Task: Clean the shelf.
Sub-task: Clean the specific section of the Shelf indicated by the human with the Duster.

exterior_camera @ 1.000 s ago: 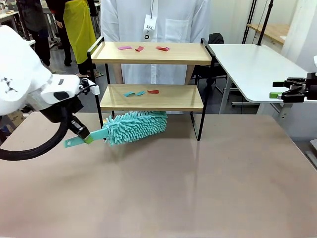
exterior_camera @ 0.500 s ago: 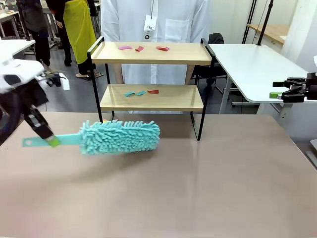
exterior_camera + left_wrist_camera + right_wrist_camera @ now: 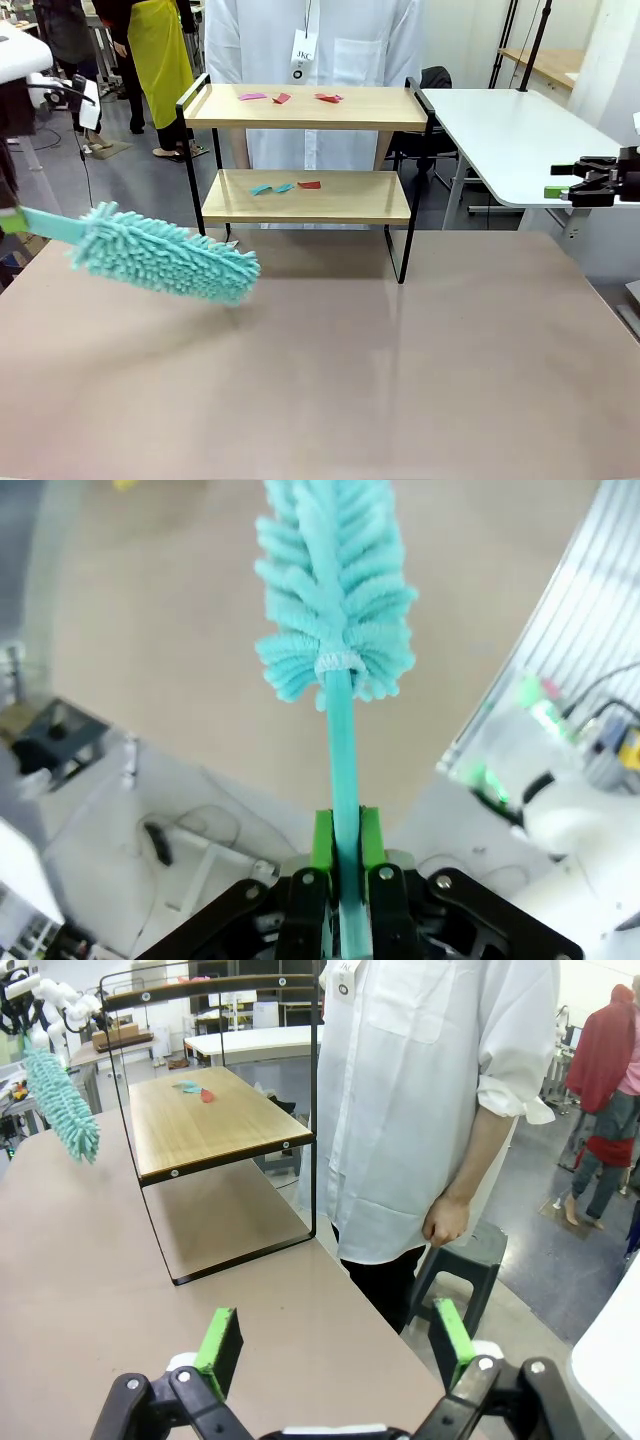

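The shelf (image 3: pixel 310 108) stands at the far middle of the brown table, two wooden boards in a black frame. Pink and red paper scraps (image 3: pixel 283 98) lie on its top board, teal and red scraps (image 3: pixel 285 187) on the lower one. A teal fluffy duster (image 3: pixel 165 265) hangs tilted over the table, left of the shelf and apart from it. My left gripper (image 3: pixel 340 845) is shut on the duster's handle (image 3: pixel 340 750). My right gripper (image 3: pixel 335 1345) is open and holds nothing; it hovers off the table's right side (image 3: pixel 575 180). The right wrist view has the shelf (image 3: pixel 215 1120) and the duster (image 3: pixel 60 1100) farther off.
A person in a white coat (image 3: pixel 320 40) stands right behind the shelf, also beside it in the right wrist view (image 3: pixel 420 1090). A white table (image 3: pixel 510 125) stands at the right. A black stool (image 3: pixel 460 1260) is by the person's legs.
My left arm has swung the duster out from under the shelf's lower board, leftward and upward, the gripper passing the picture's left edge. The right gripper has not moved.
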Tool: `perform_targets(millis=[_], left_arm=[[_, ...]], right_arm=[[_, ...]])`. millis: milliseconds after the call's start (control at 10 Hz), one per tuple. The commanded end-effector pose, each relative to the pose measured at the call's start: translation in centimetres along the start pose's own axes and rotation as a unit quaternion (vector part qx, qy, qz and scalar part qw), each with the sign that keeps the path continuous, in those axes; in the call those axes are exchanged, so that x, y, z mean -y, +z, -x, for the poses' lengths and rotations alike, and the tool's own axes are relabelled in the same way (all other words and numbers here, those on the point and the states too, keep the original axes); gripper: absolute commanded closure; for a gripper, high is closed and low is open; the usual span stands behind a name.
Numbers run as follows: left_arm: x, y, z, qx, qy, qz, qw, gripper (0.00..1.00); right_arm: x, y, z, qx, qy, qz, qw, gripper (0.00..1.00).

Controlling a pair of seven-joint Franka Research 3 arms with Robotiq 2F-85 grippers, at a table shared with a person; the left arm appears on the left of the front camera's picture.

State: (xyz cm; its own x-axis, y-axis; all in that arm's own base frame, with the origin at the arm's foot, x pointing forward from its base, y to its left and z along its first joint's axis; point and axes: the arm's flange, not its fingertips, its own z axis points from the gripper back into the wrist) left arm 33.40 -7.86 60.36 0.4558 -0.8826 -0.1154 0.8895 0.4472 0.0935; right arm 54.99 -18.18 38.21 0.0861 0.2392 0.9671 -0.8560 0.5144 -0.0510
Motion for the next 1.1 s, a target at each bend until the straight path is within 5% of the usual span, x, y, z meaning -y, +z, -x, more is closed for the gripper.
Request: perform_targets(millis=[0, 200, 300, 1000], left_arm=[[-0.1, 2.3, -0.8, -0.083, -0.009, -0.031, 0.996, 0.87], [0.9, 3.3, -2.2, -0.132, -0.002, -0.05, 0.99, 0.87], [0.3, 2.2, -0.7, -0.077, -0.011, -0.032, 0.996, 0.87], [0.3, 2.2, -0.7, -0.077, -0.011, -0.032, 0.996, 0.87]], right_arm=[[0.0, 0.0, -0.4, -0.004, 0.0, 0.001, 1.0, 0.0], [0.0, 0.0, -0.4, -0.004, 0.0, 0.001, 1.0, 0.0], [0.0, 0.0, -0.4, -0.004, 0.0, 0.001, 1.0, 0.0], [0.0, 0.0, -0.4, -0.004, 0.0, 0.001, 1.0, 0.0]])
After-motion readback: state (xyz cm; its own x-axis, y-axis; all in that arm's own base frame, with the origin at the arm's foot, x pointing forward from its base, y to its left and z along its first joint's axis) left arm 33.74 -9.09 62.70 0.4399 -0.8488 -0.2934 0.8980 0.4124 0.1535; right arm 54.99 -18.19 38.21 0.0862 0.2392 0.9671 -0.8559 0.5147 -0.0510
